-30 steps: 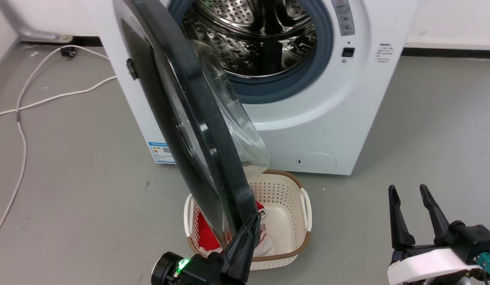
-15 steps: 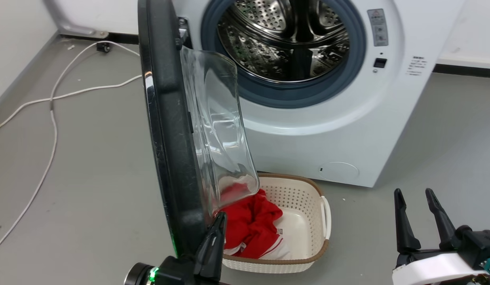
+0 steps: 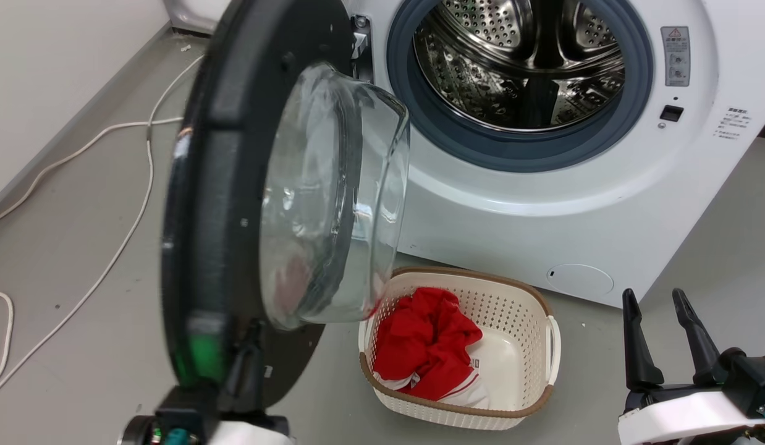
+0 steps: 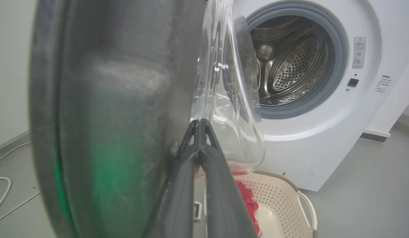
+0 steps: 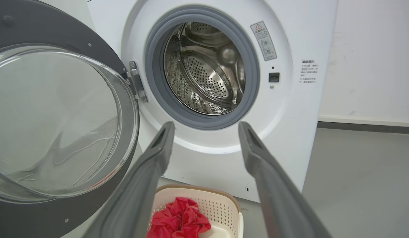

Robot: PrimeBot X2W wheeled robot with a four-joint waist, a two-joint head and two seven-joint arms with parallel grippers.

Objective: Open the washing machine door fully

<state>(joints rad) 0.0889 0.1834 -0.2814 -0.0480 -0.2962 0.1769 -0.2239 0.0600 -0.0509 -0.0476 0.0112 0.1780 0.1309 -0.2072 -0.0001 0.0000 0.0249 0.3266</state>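
The washing machine (image 3: 543, 210) is a white front-loader whose steel drum stands uncovered. Its washing machine door (image 3: 222, 185), a black disc with a clear glass bowl (image 3: 333, 198), hangs from the left hinge and stands swung out to the left, inner face showing. My left gripper (image 3: 251, 340) is blurred at the door's lower edge. In the left wrist view, my left gripper (image 4: 199, 123) has its fingers shut together, resting against the door (image 4: 118, 99) beside the bowl. My right gripper (image 3: 657, 300) stands open at the lower right, apart from the machine; the right wrist view also shows it open (image 5: 206, 127).
A white basket (image 3: 500, 309) with red cloth (image 3: 426, 346) stands on the floor below the drum mouth, right beside the door's lower edge. A white cable (image 3: 149, 161) runs over the grey floor at the left, near the wall (image 3: 49, 62).
The head camera has turned left. The door has swung farther out from the machine, from edge-on to showing its inner face, and my left gripper went with it. The right gripper stayed open.
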